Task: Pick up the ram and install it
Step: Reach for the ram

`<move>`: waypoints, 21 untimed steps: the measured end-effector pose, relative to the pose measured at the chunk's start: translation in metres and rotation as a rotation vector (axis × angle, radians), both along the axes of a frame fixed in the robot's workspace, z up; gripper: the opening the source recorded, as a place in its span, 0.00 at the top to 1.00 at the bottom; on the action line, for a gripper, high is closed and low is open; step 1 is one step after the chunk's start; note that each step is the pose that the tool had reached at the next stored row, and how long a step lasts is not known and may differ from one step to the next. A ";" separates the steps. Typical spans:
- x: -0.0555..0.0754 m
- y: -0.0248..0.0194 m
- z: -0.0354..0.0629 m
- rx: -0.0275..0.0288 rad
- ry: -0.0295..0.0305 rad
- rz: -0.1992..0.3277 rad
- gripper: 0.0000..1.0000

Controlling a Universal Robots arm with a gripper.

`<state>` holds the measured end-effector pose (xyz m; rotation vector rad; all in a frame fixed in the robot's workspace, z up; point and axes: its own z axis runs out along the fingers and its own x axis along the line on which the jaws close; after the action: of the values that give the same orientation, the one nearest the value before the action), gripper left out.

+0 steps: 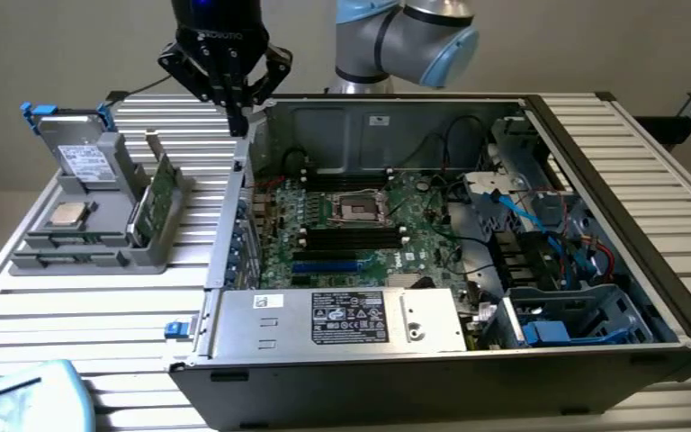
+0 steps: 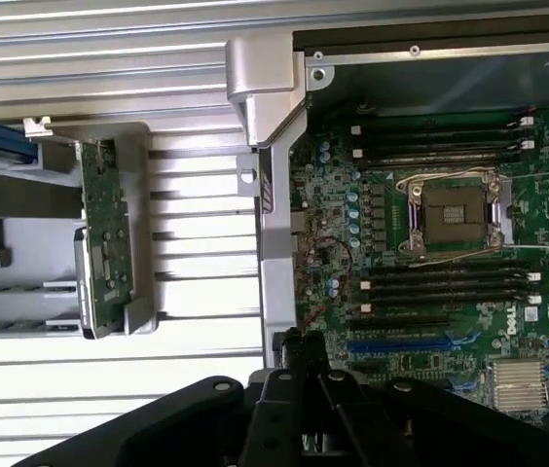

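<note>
Ram, the slim dark memory stick, sits in the grey plastic parts holder (image 1: 141, 261). The black gripper (image 1: 238, 124) (fingers pressed together, pinching nothing) hangs above the open black computer case (image 1: 442, 387), over its wall beside the holder. A wider green circuit card (image 1: 156, 193) stands on edge in that holder.
</note>
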<state>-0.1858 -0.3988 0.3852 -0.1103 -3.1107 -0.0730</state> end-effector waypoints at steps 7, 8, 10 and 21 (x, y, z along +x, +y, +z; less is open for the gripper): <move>-0.032 0.0000 -0.0014 0.0004 0.0024 0.001 0.89; -0.036 0.0000 -0.0015 0.0005 0.0024 0.001 0.89; -0.046 0.0000 -0.0019 0.0009 0.0024 0.002 0.89; -0.095 0.0000 -0.0034 0.0046 0.0023 0.004 0.89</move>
<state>-0.2812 -0.3988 0.3818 -0.1037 -3.1081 -0.0799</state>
